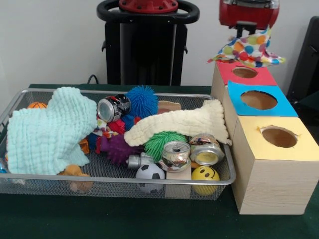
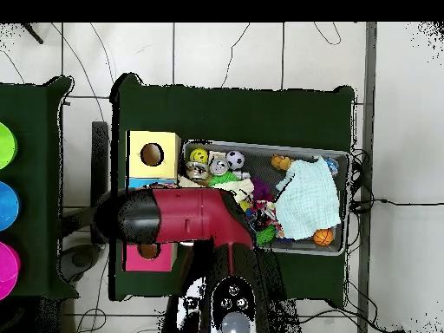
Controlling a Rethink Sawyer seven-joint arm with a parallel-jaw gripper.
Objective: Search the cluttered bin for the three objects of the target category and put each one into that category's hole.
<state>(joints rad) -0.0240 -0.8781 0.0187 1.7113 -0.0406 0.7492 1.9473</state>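
Observation:
My gripper (image 1: 247,30) is at the top right of the front view, shut on a white dotted cloth (image 1: 249,50). The cloth hangs high above the blue-faced box. The yellow-faced box (image 1: 271,149) with its ragged round hole (image 1: 279,137) stands nearest the camera, one box away; it also shows in the overhead view (image 2: 152,154). The wire bin (image 1: 119,180) lies left of the boxes. A scrap of dotted fabric (image 1: 103,131) peeks out beside the mint cloth. In the overhead view the arm (image 2: 186,217) hides the gripper.
The blue-faced box (image 1: 259,99) sits between the red and yellow ones. The bin holds a mint-green knit cloth (image 1: 47,132), a cream knit cloth (image 1: 179,124), crushed cans (image 1: 205,149), spiky balls (image 1: 142,99), a soccer ball (image 1: 149,174) and a smiley ball (image 1: 205,174).

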